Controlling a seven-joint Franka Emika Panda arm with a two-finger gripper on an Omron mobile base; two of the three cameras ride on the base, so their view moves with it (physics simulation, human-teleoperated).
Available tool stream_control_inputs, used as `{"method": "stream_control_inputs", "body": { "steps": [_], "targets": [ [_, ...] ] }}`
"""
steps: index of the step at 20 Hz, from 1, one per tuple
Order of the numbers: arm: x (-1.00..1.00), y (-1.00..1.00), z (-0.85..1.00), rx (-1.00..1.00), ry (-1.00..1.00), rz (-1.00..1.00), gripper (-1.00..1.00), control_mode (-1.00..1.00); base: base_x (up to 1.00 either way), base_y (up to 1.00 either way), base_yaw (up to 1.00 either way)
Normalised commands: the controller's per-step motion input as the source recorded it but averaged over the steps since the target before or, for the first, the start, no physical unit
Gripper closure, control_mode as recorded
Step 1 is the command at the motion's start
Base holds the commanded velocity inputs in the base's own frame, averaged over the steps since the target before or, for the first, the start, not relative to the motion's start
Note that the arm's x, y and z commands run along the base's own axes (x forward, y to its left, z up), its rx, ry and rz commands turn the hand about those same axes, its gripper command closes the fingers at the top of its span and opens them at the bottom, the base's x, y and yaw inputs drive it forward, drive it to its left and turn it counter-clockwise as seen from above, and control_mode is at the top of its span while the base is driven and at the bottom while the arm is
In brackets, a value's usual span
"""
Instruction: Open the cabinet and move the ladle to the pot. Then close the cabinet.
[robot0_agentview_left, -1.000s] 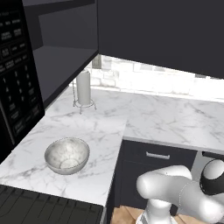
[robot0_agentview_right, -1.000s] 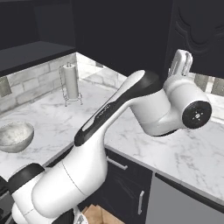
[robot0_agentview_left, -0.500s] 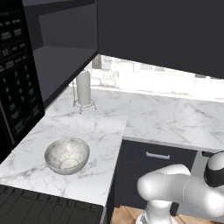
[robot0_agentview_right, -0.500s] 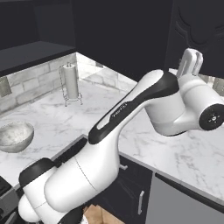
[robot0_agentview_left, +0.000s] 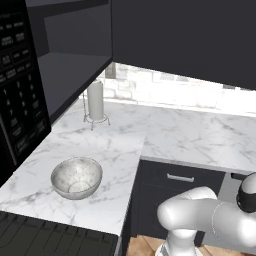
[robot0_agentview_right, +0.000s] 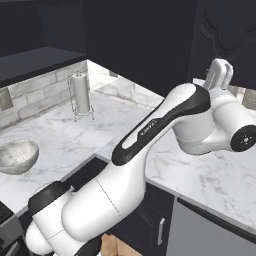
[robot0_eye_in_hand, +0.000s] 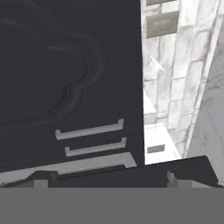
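Observation:
The cabinet (robot0_agentview_right: 226, 31) is a dark charcoal wall unit at the upper right of the right base view, and its ornate curved-panel door is closed. My gripper (robot0_agentview_right: 220, 71) points up at the door's lower edge, open and holding nothing. In the hand view the door (robot0_eye_in_hand: 57, 65) is close ahead. Its silver bar handle (robot0_eye_in_hand: 89, 130) lies just above my open gripper (robot0_eye_in_hand: 109, 180), and a second silver bar (robot0_eye_in_hand: 95, 147) runs beside it. The fingertips (robot0_eye_in_hand: 41, 179) are apart from the handle. The ladle and the pot are out of view.
A pale speckled bowl (robot0_agentview_left: 76, 177) sits on the marble counter (robot0_agentview_left: 175, 135) near the black microwave (robot0_agentview_left: 17, 90). A paper towel holder (robot0_agentview_left: 95, 102) stands by the back wall. Tiled wall with outlets (robot0_eye_in_hand: 162, 24) shows beside the cabinet door.
The arm has swung further right, bringing the open gripper closer under the cabinet door. Nothing on the counter has moved.

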Motion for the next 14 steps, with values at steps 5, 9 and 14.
{"method": "stream_control_inputs", "body": {
  "steps": [5,9,14],
  "targets": [
    [0.26,0.0,-0.08,0.0,-0.03,0.0,-1.0,-1.0,0.0,0.0,0.0],
    [0.18,0.0,0.0,0.0,0.0,0.0,-1.0,-1.0,0.0,0.0,0.0],
    [0.25,0.0,0.0,0.0,0.0,0.0,-1.0,-1.0,0.0,0.0,0.0]
  ]
}}
